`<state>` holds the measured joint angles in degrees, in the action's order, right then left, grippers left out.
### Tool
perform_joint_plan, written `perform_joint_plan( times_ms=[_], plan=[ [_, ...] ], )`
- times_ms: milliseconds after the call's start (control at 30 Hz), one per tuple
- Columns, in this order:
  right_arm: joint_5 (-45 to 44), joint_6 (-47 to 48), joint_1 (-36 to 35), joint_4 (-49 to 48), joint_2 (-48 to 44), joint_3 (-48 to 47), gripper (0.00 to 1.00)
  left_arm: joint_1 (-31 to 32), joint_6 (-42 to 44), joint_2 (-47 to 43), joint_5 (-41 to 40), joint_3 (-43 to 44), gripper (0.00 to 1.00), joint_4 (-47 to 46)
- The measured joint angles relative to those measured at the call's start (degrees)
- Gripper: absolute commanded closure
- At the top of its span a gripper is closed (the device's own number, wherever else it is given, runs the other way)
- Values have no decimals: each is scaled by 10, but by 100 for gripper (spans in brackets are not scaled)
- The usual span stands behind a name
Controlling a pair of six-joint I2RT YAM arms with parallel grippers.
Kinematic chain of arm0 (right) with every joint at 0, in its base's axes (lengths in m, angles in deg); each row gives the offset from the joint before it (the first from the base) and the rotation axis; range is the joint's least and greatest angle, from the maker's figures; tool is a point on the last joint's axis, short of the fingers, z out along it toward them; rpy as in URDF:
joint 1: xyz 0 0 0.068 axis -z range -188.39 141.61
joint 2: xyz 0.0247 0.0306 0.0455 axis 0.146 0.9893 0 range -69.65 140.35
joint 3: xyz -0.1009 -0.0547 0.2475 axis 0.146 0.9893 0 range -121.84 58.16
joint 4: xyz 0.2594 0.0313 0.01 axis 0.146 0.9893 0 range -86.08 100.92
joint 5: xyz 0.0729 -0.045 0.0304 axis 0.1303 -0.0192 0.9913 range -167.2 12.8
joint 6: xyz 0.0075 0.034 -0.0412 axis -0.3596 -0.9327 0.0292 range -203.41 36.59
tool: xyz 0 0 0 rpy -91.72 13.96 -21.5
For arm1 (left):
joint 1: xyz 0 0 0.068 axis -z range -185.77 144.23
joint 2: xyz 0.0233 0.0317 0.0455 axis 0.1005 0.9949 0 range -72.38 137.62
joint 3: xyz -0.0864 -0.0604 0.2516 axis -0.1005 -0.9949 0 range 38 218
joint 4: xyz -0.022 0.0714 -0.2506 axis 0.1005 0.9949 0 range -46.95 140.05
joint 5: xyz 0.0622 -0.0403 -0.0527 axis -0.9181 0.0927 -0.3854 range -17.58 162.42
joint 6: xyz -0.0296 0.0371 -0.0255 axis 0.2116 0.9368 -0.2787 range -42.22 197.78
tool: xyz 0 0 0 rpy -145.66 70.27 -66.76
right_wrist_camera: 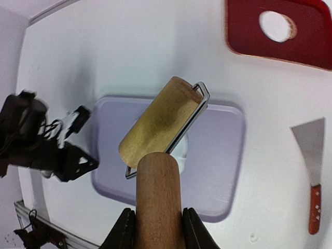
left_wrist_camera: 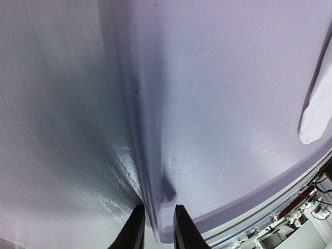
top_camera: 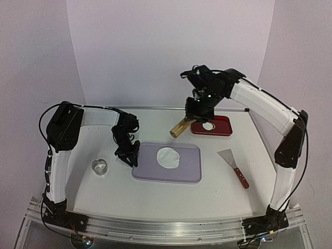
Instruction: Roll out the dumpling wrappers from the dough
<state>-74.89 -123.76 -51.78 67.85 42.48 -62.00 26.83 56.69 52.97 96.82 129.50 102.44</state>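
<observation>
A thin white dough sheet [top_camera: 169, 157] lies on the lavender mat [top_camera: 189, 171]. My right gripper [top_camera: 199, 111] is shut on the handle [right_wrist_camera: 158, 202] of the wooden roller and holds it in the air above the mat's far edge, the roller head [top_camera: 180, 128] clear of the dough. In the right wrist view the roller head [right_wrist_camera: 161, 122] hides most of the dough [right_wrist_camera: 180, 154]. One round dumpling wrapper [top_camera: 208, 126] lies in the red tray [top_camera: 222, 129]. My left gripper [top_camera: 127, 154] is closed on the mat's left rim [left_wrist_camera: 155, 207], one finger on each side.
A metal ring cutter [top_camera: 99, 166] stands on the table left of the mat. A scraper [top_camera: 233, 163] with a red-brown handle lies right of the mat. The red tray sits at the back right, behind the mat.
</observation>
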Motion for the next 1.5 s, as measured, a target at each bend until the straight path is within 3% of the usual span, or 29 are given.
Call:
perform_joint_plan(
  times_ms=[300, 633, 1100, 1500],
  plan=[
    [-53, -48, 104, -36, -98, 231, 100, 5, -5, -9, -26, 0, 55, 1],
    [-53, -52, 132, -126, -107, 335, 100, 4, -15, -25, -69, 0, 37, 1],
    [-17, -56, 187, -250, -70, 358, 100, 0, -16, -111, -111, -17, 39, 4],
    [25, -123, 190, -381, -84, 446, 100, -2, -30, -116, -125, -42, 39, 6]
  ],
)
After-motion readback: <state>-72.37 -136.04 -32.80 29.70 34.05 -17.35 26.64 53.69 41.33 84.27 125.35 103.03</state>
